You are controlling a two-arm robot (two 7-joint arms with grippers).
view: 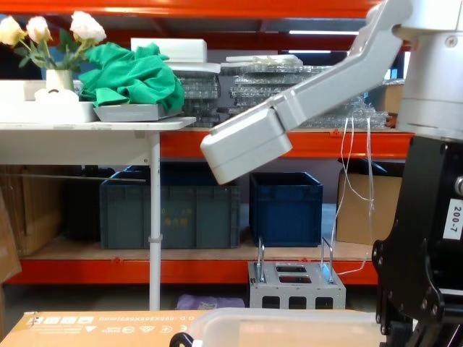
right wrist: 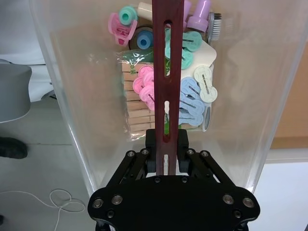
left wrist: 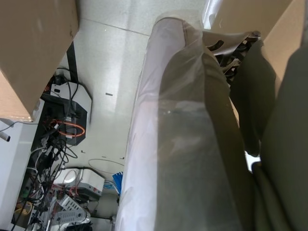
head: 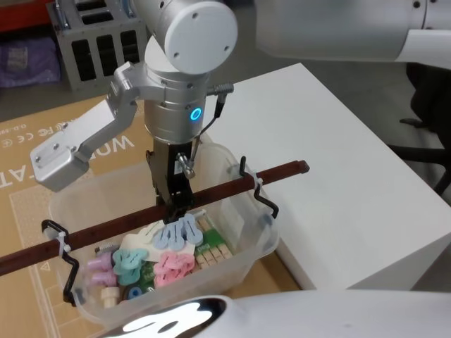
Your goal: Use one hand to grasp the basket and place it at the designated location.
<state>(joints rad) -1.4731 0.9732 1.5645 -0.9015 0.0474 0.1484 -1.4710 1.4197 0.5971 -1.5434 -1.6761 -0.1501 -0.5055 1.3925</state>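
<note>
Gripping with the right pincer [head: 176, 205], reaching straight down from a white-silver arm [head: 176, 91]. With fingers [right wrist: 150, 149] drawn in narrow from both sides onto a brown slotted bar [head: 225, 190], at about its mid-length: holding the bar, touching nothing else.

Directly under the pincer and spreading out on every side of it: the basket [head: 239, 271], a see-through whitish tub, open at the top. Across its mouth, through the pincer's grip, the bar, jutting past the rim at both ends. At each end, well out from the pincer, a black wire hook [head: 264, 201] joining bar to rim, bound with a white tie.

Below the fingertips, on the basket floor: plastic pegs [head: 173, 236] in pink, teal and pale blue, heaped together. Just beside them, toward the pincer's right, a bundle of wooden pegs [head: 211, 250].

Cannot tell whether hanging free from the pincer or resting on something underneath.

To the pincer's right, near the basket's end: a white table [head: 338, 176], bare on top. To its left and behind: flat printed cardboard [head: 42, 190].

In the chest view, at the right edge, the pincer's black body with a white label [view: 453, 218] reading 200-7; beside it, low, the basket's pale rim.
</note>
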